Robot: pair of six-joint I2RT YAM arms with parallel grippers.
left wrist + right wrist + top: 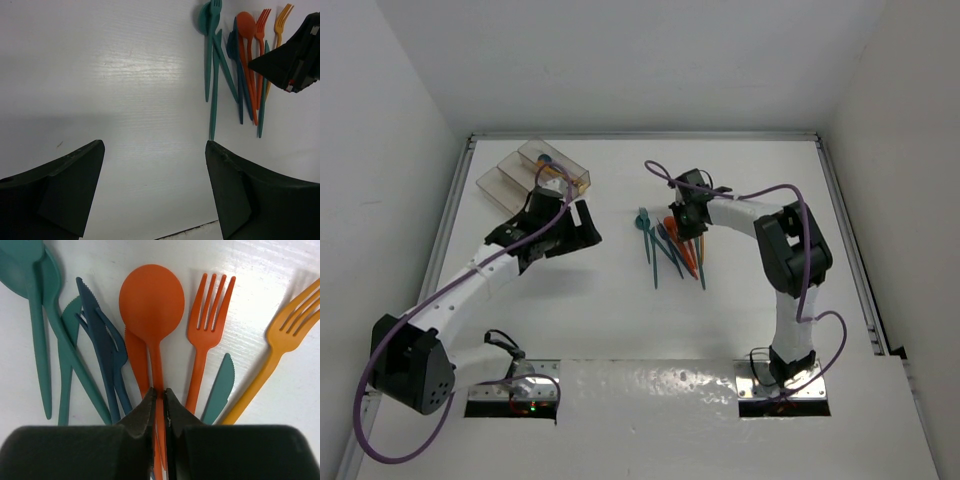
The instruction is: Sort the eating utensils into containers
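The eating utensils (670,250) lie in a fanned pile mid-table: teal ones (37,315), dark blue ones (102,345), an orange spoon (151,300), an orange fork (207,315), a yellow-orange fork (287,330) and a teal knife (220,385). My right gripper (160,392) is down on the pile, its fingers pinched on the orange spoon's handle. The clear three-compartment container (510,185) stands at the far left; its right compartment holds a blue and an orange utensil (552,163). My left gripper (155,150) hovers open and empty between container and pile (240,65).
The right gripper's black body (295,60) shows at the right edge of the left wrist view, over the pile. White walls close in the table on the left, back and right. The arm bases sit at the near edge.
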